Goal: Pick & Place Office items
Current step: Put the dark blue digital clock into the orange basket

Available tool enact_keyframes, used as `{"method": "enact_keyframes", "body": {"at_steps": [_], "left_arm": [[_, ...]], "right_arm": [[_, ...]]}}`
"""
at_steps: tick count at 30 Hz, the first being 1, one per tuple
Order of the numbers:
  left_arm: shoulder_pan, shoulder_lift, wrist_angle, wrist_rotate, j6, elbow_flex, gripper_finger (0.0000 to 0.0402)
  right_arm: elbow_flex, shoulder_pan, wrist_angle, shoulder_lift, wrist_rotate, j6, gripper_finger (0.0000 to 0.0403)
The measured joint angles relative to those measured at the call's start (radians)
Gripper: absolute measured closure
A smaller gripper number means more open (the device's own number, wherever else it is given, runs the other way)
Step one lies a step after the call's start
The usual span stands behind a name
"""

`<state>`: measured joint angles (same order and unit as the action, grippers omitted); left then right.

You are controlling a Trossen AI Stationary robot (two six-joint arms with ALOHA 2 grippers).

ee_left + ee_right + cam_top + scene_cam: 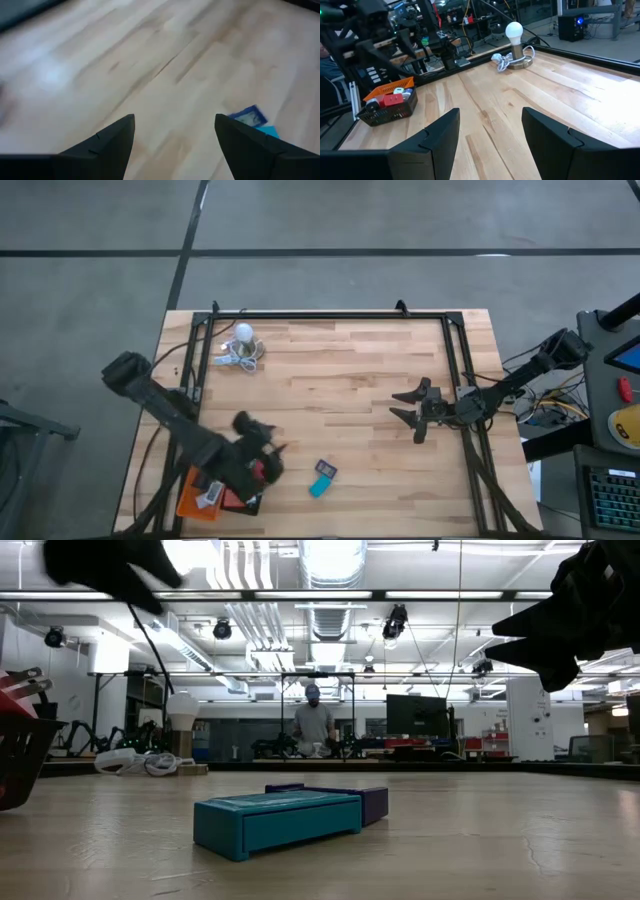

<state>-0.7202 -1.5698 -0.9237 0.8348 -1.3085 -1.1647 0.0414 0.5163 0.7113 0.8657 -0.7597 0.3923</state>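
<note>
Wood-plank table (340, 380), black rail frame round it, busy lab behind with a person standing far back in the low view. Left gripper (174, 131) is moving near 8 o'clock above the table, just beside the orange tray (190, 498), jaws wide apart and empty in its wrist view. Two items remain out on the bare wood at about 6 o'clock: teal block (277, 822) with a purple one (372, 803) touching or just behind it; can't tell which. Tray already holds white and dark pieces (394, 96), with red ones in the black basket beside it. Likely step: left goes for the teal/purple pair. To do it well: swing toward 6, line the fingers across the teal block's short side, drop low, take one piece only so the purple isn't nudged. Right gripper (414, 410) waits at 3 o'clock, jaws open, nothing held, well clear. Bulb with cord (242, 345) at 11 o'clock, out of the path.
</note>
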Motion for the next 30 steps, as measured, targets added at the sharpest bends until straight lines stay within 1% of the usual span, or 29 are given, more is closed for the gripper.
{"method": "enact_keyframes", "body": {"at_steps": [3, 5, 7, 10, 13, 15, 18, 22, 25, 30], "left_arm": [[0.059, 0.000, 0.296, 0.001, 0.350, 0.069, 0.0120], [0.089, 0.000, 0.510, -0.018, 0.546, 0.129, 0.0121], [0.111, 0.000, 0.713, -0.053, 0.709, 0.195, 0.0121], [0.128, 0.000, 0.990, -0.136, 0.934, 0.304, 0.0120], [0.132, -0.001, 1.227, -0.211, 1.162, 0.408, 0.0120], [0.132, -0.001, 1.356, -0.254, 1.261, 0.468, 0.0120], [0.135, -0.010, 1.471, -0.278, 1.325, 0.520, 0.0119], [0.154, -0.049, 1.494, -0.299, 1.348, 0.527, 0.0119], [0.174, -0.102, 1.493, -0.348, 1.381, 0.504, 0.0119], [0.209, -0.211, 1.474, -0.453, 1.469, 0.422, 0.0119]], "right_arm": [[0.000, 0.000, 0.000, 0.000, 0.000, 0.000, 0.0193], [0.000, 0.000, 0.000, 0.000, 0.000, 0.000, 0.0193], [0.000, 0.000, 0.000, 0.000, 0.000, 0.000, 0.0193], [0.000, 0.000, 0.000, 0.000, 0.000, 0.000, 0.0193], [0.000, 0.000, 0.000, 0.000, 0.000, 0.000, 0.0193], [0.000, 0.000, 0.000, 0.000, 0.000, 0.000, 0.0193], [0.000, 0.000, 0.000, 0.000, 0.000, 0.000, 0.0193], [0.000, 0.000, 0.000, 0.000, 0.000, 0.000, 0.0193], [0.000, 0.000, -0.001, 0.000, 0.000, 0.000, 0.0193], [0.000, 0.000, -0.001, 0.000, 0.000, 0.000, 0.0193]]}}
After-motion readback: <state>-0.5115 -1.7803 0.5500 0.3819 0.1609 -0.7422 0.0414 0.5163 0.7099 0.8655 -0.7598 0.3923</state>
